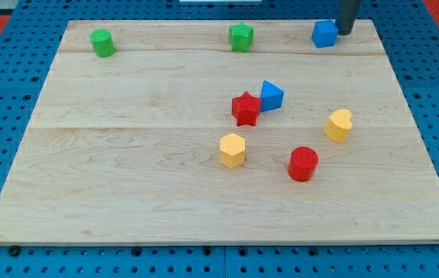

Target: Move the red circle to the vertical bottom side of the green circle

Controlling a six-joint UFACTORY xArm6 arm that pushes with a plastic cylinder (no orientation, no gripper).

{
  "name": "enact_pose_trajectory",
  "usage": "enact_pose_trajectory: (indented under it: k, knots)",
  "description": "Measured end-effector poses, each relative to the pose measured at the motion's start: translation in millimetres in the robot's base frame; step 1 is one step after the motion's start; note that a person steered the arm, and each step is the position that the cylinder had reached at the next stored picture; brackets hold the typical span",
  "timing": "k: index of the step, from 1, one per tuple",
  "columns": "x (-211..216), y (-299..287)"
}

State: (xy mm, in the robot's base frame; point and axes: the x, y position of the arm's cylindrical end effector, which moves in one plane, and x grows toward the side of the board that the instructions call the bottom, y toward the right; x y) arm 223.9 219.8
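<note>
The red circle (303, 163) lies on the wooden board at the lower right of the middle. The green circle (102, 42) sits at the view's top left corner of the board, far from the red circle. My tip (344, 32) is at the view's top right, touching or just beside the right side of a blue block (324, 34). The tip is far above the red circle in the view.
A green star (241, 37) sits at top centre. A red star (246, 109) touches a blue triangle (271, 96) near the middle. A yellow hexagon (233, 150) lies left of the red circle, a yellow block (339, 125) above right of it.
</note>
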Motion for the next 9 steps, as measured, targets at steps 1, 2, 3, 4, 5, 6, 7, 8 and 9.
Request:
enact_pose_trajectory:
  k: [1,2,3,4,5,6,7,8,9]
  knots:
    - [4,19]
    - [42,23]
    - [55,19]
    - [56,19]
    - [68,19]
    - [96,20]
    - [145,20]
    - [192,25]
    - [250,29]
